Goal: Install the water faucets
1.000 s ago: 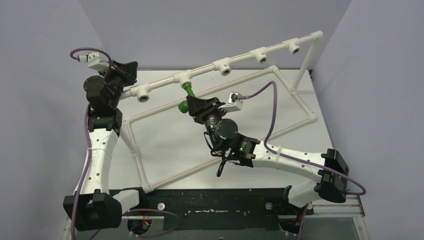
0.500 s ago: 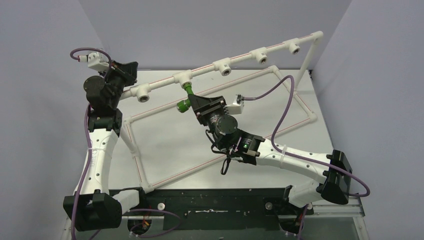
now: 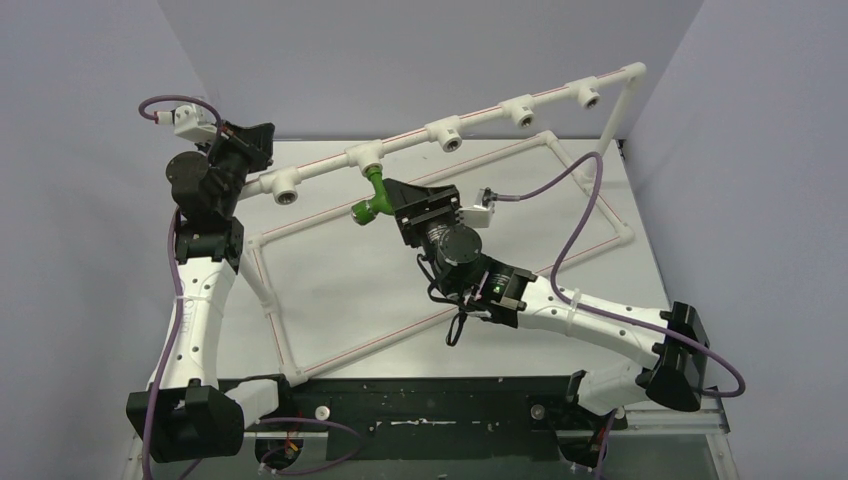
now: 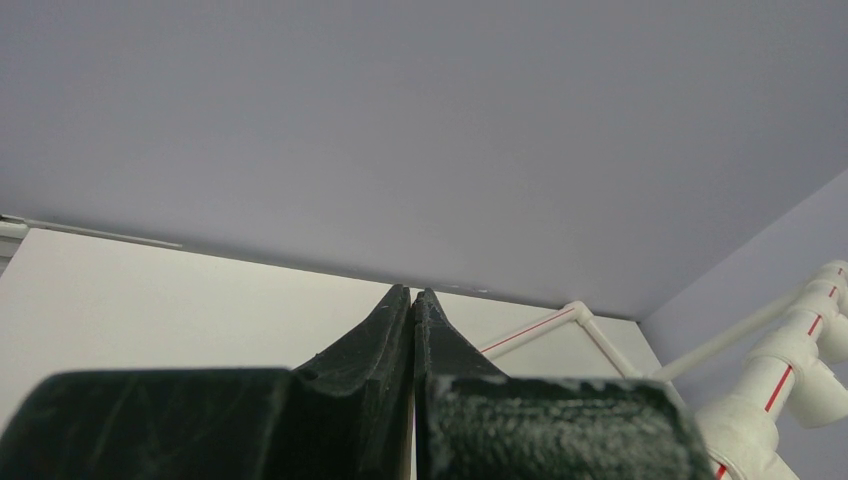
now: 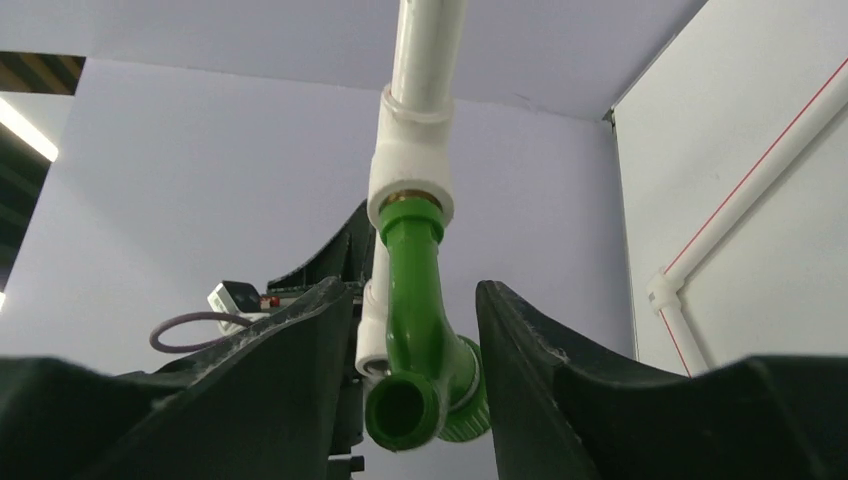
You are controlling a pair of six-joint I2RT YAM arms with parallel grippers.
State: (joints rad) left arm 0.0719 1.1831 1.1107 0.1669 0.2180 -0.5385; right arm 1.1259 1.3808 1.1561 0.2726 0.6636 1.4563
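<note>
Right tool (image 5: 415,288) stands slightly open, straddling the green faucet (image 5: 418,340).

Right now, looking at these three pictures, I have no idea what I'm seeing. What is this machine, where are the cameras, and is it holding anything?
This is a robot with a left arm and a right arm, both bolted to a table. Each ends in a two-finger gripper. The wide picture looks down from above and behind the arms. The other two come from small cameras on each wrist. On the table stands a white pipe frame with side outlets. A green tap sits in one outlet. The right gripper has its fingers open on either side of the tap, not squeezing it. The left gripper is shut on nothing, near the frame's left end.
</note>
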